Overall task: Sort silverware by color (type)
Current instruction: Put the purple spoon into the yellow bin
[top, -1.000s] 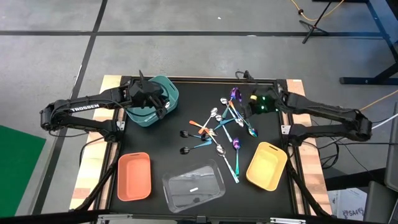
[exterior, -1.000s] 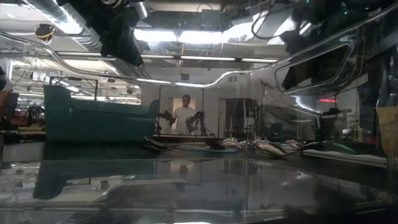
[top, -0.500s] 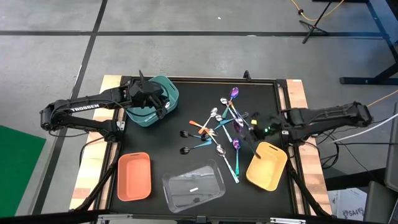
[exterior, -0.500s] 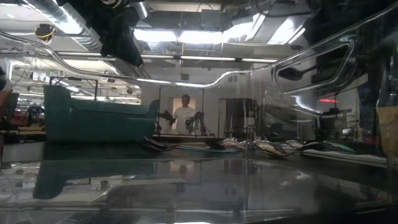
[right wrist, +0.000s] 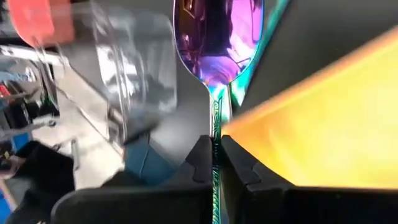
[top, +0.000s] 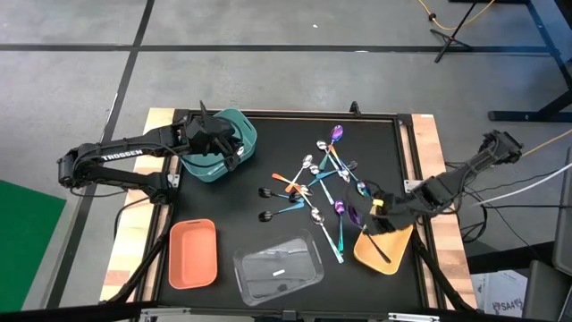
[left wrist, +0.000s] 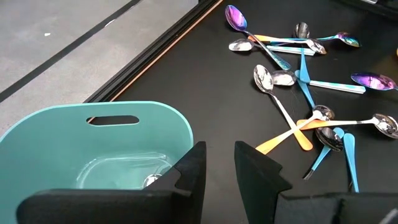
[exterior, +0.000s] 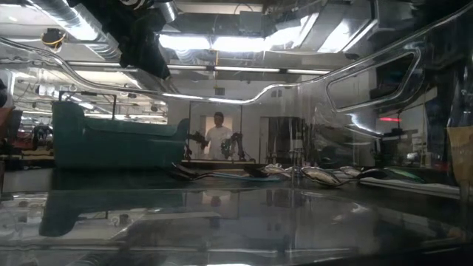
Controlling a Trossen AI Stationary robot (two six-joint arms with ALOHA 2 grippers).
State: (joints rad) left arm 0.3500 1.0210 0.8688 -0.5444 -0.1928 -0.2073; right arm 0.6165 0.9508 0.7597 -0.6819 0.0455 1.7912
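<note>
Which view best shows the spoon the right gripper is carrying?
The right wrist view: the purple spoon fills it, clamped in the right gripper. The high view shows it small beside the yellow bin; the others miss it.

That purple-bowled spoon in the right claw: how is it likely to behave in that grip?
The purple spoon looks stiff: it juts straight from the right claw without sagging. Its glossy, thin handle, pinched at a narrow neck, could pivot or slip. It seems light, and should drop flat into the yellow bin rather than roll.
</note>
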